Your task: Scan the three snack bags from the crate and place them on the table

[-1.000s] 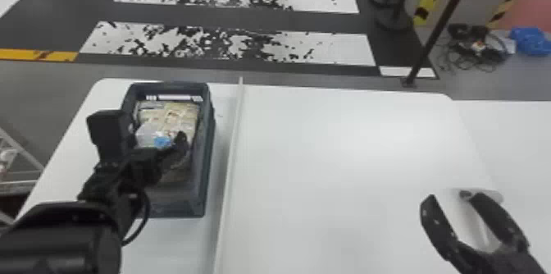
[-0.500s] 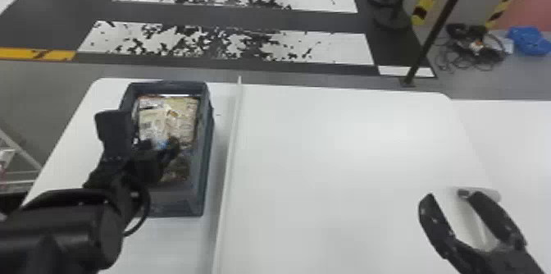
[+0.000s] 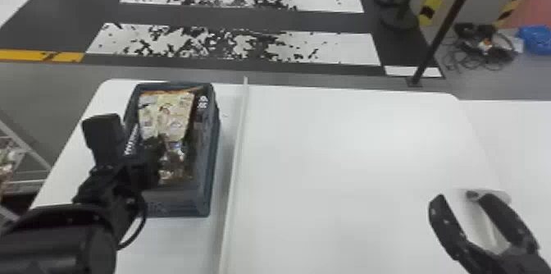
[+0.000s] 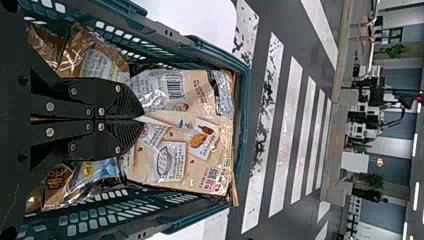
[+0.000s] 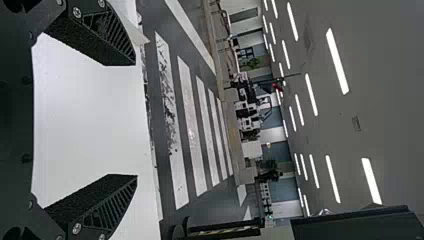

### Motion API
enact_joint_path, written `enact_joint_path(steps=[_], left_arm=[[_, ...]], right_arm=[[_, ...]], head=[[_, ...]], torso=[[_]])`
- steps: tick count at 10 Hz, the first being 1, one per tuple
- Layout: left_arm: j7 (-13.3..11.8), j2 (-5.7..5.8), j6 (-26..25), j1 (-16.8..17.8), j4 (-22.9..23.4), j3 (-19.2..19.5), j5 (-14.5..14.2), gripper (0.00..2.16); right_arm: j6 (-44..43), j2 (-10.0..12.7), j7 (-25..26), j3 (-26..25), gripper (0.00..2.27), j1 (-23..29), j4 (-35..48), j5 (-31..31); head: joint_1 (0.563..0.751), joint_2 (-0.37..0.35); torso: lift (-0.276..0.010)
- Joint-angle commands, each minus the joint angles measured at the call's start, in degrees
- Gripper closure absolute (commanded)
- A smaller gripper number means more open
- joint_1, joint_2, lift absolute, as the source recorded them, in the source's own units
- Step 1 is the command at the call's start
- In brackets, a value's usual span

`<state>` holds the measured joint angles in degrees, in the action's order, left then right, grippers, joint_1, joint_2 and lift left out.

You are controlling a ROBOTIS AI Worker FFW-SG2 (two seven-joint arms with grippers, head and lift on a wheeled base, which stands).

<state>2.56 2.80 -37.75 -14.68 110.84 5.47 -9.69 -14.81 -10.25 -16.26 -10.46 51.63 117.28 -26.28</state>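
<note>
While left gripper [image 3: 160, 146] pinches beige bag [image 4: 200, 165], crate walls [image 3: 210, 158] around, other bags [image 4: 97, 172] near, right gripper [image 3: 456, 198] open

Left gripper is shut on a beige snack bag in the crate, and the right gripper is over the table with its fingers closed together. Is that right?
Not quite: the right gripper has its fingers spread open, as the right wrist view shows. It is over the table, and the left gripper is shut on a beige snack bag in the crate.

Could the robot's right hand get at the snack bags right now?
Probably not easily: the right gripper sits across the table, and the left gripper is at the bags in the crate.
</note>
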Motion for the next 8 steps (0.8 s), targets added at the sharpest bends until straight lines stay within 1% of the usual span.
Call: enact_joint_path(steps=[1, 4, 5, 8], left_arm=[[-0.19, 0.10, 1.75, -1.93, 2.63, 0.16, 0.02, 2.08], [-0.45, -0.16, 7.91, -6.68, 8.69, -0.02, 0.02, 2.08], [-1.33, -0.16, 7.91, -7.56, 10.54, -0.37, 0.11, 2.08], [-0.28, -0.34, 7.20, -8.35, 11.07, -1.07, 0.37, 2.08]], right_arm=[[-0.52, 0.05, -0.09, 0.00, 0.13, 0.23, -0.04, -0.27], [-2.28, -0.04, -0.09, -0.09, 0.13, 0.75, 0.14, -0.44], [-2.45, -0.04, -0.09, -0.09, 0.13, 0.84, 0.14, -0.62], [-2.45, -0.12, -0.09, -0.09, 0.13, 0.84, 0.14, -0.70]], head=[[0.695, -0.028], [0.695, -0.028], [0.695, -0.031], [0.695, -0.052]], torso=[[-0.037], [-0.037], [-0.037], [-0.037]])
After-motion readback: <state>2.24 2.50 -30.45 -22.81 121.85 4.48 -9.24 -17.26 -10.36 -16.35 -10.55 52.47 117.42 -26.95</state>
